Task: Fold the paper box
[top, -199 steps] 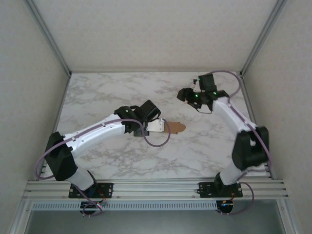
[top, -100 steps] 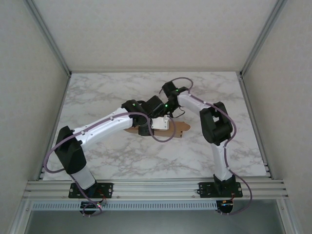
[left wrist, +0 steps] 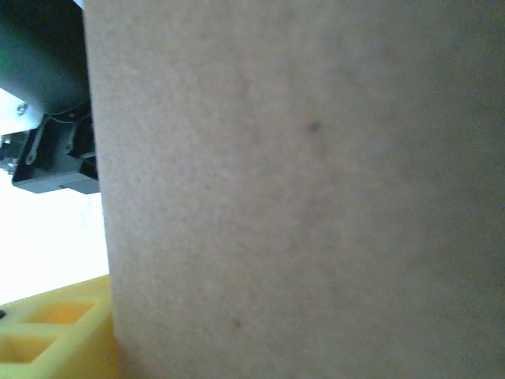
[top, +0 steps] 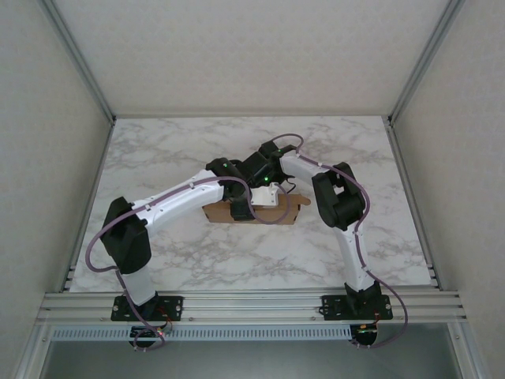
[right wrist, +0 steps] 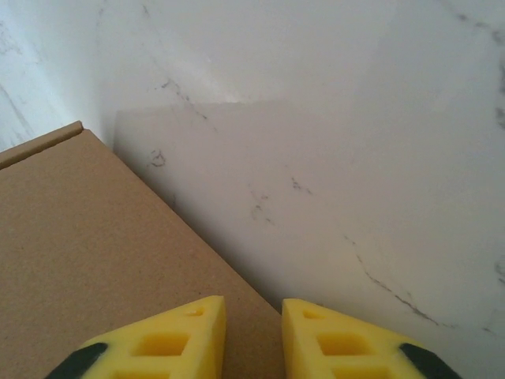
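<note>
The paper box (top: 217,213) is a brown cardboard piece at the middle of the marble table (top: 158,158), partly hidden under both wrists. My left gripper (top: 267,200) is down at its top edge. In the left wrist view a cardboard panel (left wrist: 300,189) stands right against the lens, with one yellow finger (left wrist: 55,332) beside it at the lower left; the other finger is hidden. My right gripper (right wrist: 252,332) hovers over the box's corner edge (right wrist: 95,260), its yellow fingers a little apart with nothing pinched between them. It meets the box from behind (top: 263,183).
The right arm's black wrist (left wrist: 39,79) sits close to the left of the cardboard panel. Bare marble table (right wrist: 355,158) lies beyond the box's edge. Grey walls and aluminium posts (top: 87,71) enclose the table.
The right arm has swung from the far right in to the centre, over the box. The left arm has barely moved, and more of the cardboard now shows, standing up.
</note>
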